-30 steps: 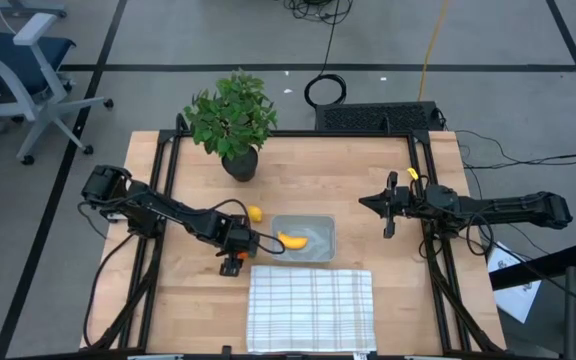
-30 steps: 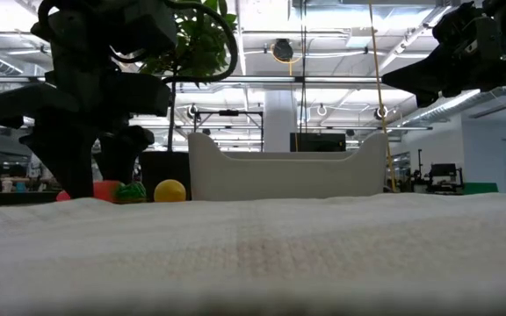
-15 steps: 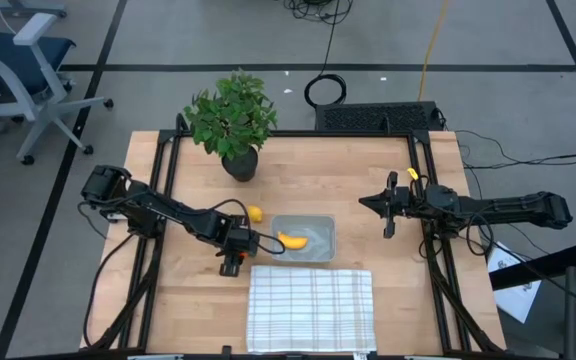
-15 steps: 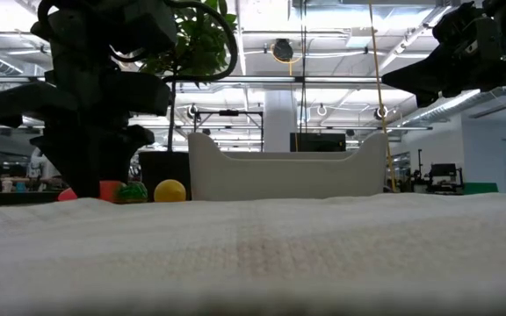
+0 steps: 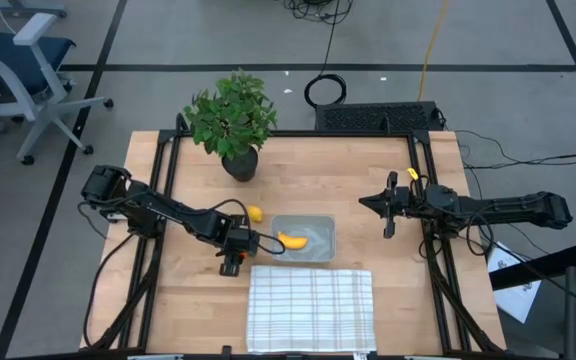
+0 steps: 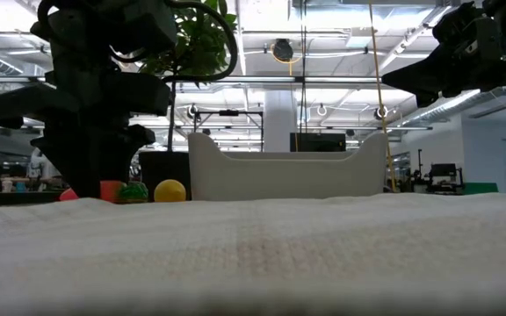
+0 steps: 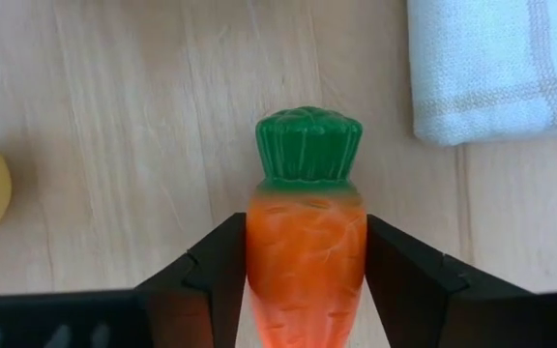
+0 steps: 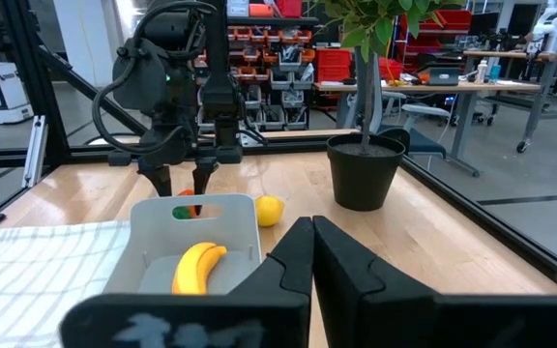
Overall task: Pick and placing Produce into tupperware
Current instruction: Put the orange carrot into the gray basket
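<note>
right now the carrot lies flat on the worktop, green top pointing away from the wrist, and the left pincer sits down over it with a dark finger pressed against each orange flank, so it looks closed on the carrot but not lifted; gripping across the narrow body rather than along it probably gives the fingers the steadiest hold on a tapered shape. in the high view this happens just off the near-left corner of the tupperware, which judging by its place makes for a short carry. the banana already lies inside the tupperware, while the lemon rests on the bare wood just beside the container's left side, near the carrot, not yet packed. the checked cloth is spread right in front of the tupperware, its corner showing close to the carrot's top. the potted plant stands at the back, well clear. the right pincer waits off to the right side, apart from everything, fingers together and holding nothing, likely kept out of the left arm's way.
</note>
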Motion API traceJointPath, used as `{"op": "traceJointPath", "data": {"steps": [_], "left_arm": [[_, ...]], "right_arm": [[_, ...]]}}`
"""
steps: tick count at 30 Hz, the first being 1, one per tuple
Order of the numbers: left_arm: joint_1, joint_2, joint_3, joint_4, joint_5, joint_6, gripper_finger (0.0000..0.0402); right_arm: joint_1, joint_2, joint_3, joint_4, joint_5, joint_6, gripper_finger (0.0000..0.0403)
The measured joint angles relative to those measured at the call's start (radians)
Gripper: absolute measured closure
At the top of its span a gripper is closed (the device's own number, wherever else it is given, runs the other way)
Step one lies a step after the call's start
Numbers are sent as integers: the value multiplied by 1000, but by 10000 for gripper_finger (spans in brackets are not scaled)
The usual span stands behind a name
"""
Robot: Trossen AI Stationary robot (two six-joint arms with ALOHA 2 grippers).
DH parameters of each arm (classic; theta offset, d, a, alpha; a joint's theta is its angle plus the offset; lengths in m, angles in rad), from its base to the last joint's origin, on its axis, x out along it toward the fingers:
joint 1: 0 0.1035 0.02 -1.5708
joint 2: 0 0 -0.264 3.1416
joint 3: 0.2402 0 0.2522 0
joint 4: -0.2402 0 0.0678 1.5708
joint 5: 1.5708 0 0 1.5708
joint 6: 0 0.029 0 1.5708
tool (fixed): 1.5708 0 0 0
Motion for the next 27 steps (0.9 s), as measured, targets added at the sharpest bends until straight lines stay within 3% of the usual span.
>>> {"op": "traceJointPath", "data": {"steps": [7,17,27], "left_arm": [[0,-34,2,-13,-16,38,220],[1,-223,23,-141,-119,41,220],[84,-325,24,-26,-134,-30,220]], "right_arm": [[0,0,0,0,0,0,403],[0,2,0,8,0,0,403],[0,11,0,16,0,-1,403]]}}
